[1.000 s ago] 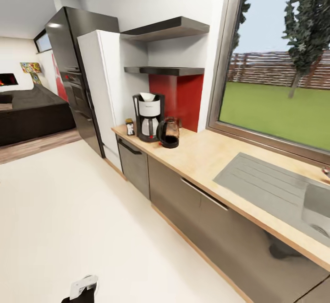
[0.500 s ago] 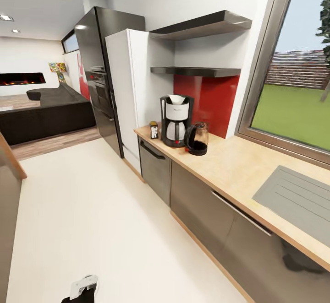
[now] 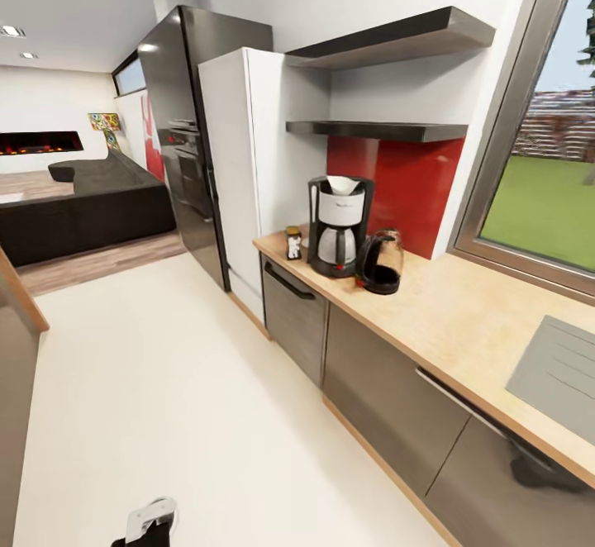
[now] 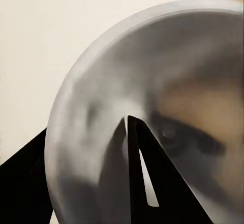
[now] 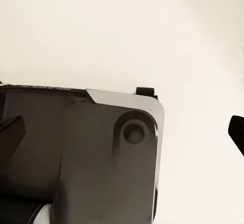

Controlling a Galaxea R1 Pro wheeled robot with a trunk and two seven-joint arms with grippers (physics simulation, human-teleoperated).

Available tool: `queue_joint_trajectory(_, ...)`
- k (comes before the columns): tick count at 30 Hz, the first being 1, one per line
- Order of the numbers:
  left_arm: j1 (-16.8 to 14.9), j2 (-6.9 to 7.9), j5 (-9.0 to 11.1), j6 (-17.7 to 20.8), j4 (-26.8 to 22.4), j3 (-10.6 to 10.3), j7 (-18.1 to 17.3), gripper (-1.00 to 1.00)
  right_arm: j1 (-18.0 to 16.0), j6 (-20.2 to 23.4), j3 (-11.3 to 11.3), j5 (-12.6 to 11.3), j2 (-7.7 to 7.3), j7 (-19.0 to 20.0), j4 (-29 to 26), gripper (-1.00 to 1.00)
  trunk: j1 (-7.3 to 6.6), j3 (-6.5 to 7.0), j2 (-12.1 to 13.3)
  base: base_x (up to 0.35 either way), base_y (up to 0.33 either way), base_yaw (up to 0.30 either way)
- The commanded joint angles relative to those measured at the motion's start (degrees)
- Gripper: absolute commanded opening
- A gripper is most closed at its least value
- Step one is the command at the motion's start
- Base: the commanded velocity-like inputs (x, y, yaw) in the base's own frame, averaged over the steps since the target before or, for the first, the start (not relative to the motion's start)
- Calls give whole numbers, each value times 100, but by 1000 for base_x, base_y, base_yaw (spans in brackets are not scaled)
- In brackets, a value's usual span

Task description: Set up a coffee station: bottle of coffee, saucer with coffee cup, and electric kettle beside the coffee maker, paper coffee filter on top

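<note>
Saucer in my left pincer, counter ahead

My left pincer [image 4: 133, 148] is clamped on the saucer [image 4: 101, 82]. My right pincer's state I cannot tell. At two o'clock, the coffee maker [image 3: 338, 226] stands on the countertop [image 3: 463, 324], bottle of coffee [image 3: 292, 243] at its nine, electric kettle [image 3: 381, 263] at its four.

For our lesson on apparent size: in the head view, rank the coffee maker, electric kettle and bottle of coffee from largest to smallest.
1. coffee maker, clearly tallest.
2. electric kettle, shorter and rounder.
3. bottle of coffee, smallest.
All stand close together on the countertop, so nearness hardly affects the ranking.
</note>
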Motion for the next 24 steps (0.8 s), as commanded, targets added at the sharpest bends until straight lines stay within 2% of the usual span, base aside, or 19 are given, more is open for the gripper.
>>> queue_joint_trajectory(1,-5,3,23,-18,33,-22,30,-100,-6,-18,48,-55,-3,17,7,100,6,-12,-11,285,219,0)
queue_joint_trajectory(19,-5,-1,17,-19,114,-19,21,-100,-6,-19,48,-59,-3,9,9,100,6,-12,-11,290,206,0)
queue_joint_trajectory(24,-5,-5,17,-19,114,-19,21,-100,-6,-38,42,-63,-47,8,7,100,6,-12,-11,290,205,0)
